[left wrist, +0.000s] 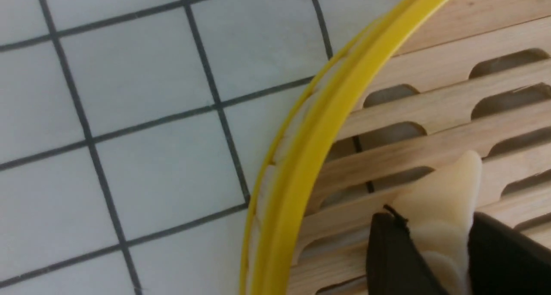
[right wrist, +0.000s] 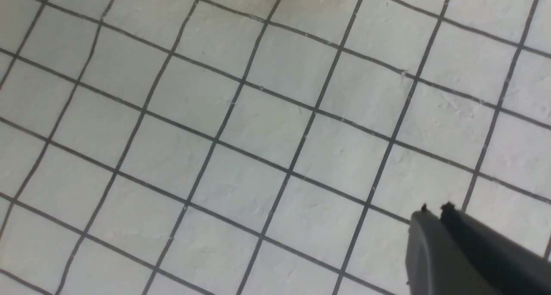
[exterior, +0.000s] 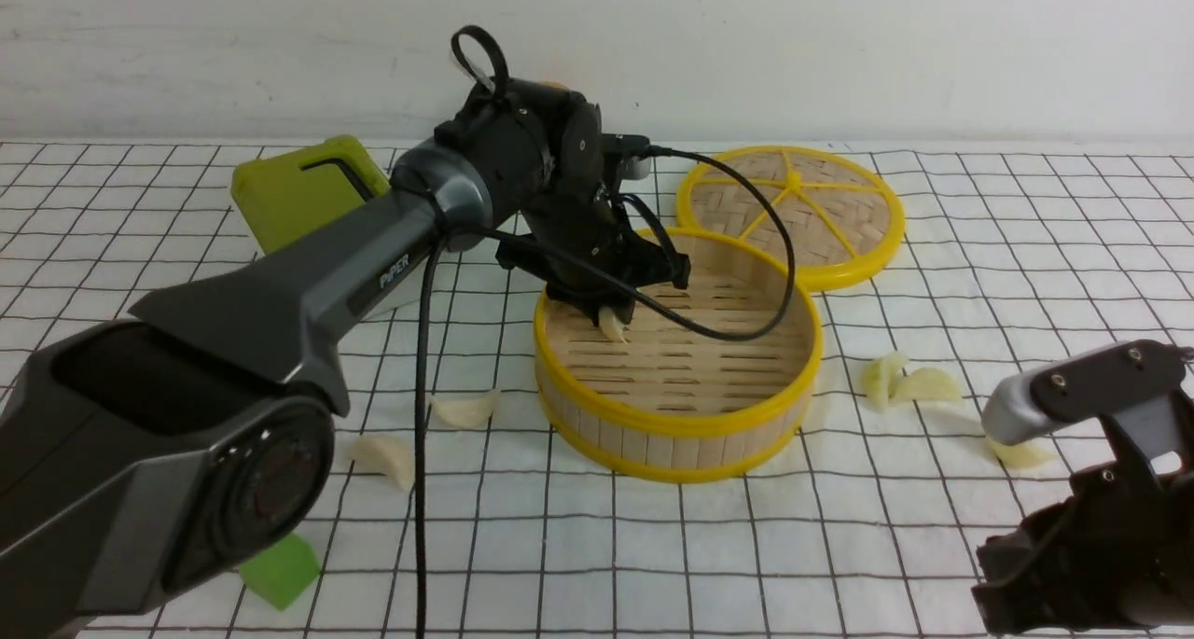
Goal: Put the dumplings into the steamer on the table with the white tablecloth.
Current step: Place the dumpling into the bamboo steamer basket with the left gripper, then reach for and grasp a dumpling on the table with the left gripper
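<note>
The steamer stands mid-table on the white tablecloth, with a slatted floor and yellow rim. My left gripper reaches down inside its left part, opening around one pale dumpling just above the slats. In the left wrist view the dumpling sits between both black fingers. Several more dumplings lie on the cloth: two left of the steamer, a touching pair on its right, and one by my right arm. My right gripper hangs shut and empty over bare cloth at front right.
The flat woven lid lies behind the steamer on its right, touching it. A lime-green box sits at back left, partly behind my left arm. A small green block lies at front left. A black cable droops from the left arm.
</note>
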